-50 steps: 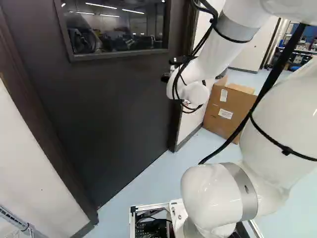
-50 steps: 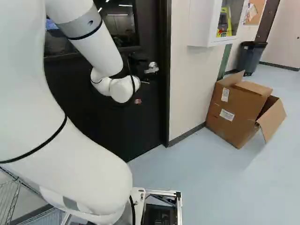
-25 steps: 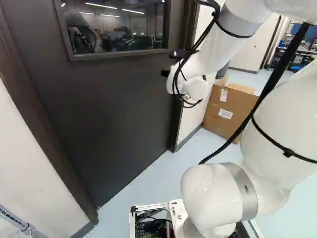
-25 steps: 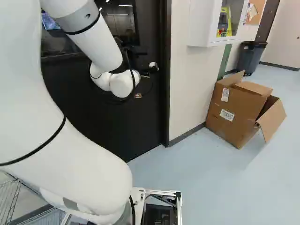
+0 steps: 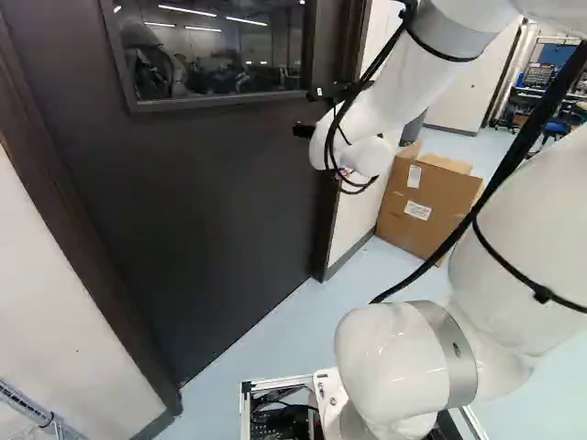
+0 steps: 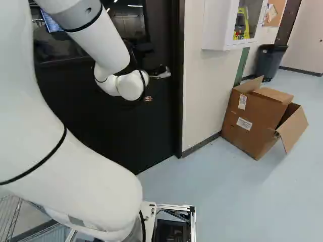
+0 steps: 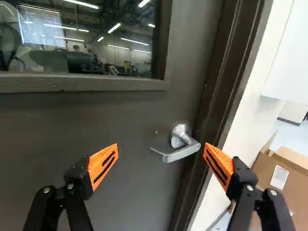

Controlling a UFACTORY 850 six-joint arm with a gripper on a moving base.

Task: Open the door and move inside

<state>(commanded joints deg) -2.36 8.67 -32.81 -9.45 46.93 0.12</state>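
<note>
Door (image 7: pixel 130 192) shut, you're on the reach step, claw (image 7: pixel 161 147) spread apart; next, center on the handle (image 7: pixel 182 152), ease in, clamp, turn.

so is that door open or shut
Shut; the door sits flush in its dark frame, no gap showing beside the lever handle.

No wording or number can be read. The cardboard box (image 6: pixel 252 131) carries 2 white labels on its side in the right base view: an upper label (image 6: pixel 242 102) and a lower label (image 6: pixel 244 123), their print too small to make out. Behind the pane of the white wall cabinet (image 6: pixel 217 30) shows a yellow panel (image 6: pixel 241 25) with small, illegible marks. A pale sheet (image 6: pixel 272 11) on the brown board (image 6: pixel 276 19) is likewise unreadable.
</note>
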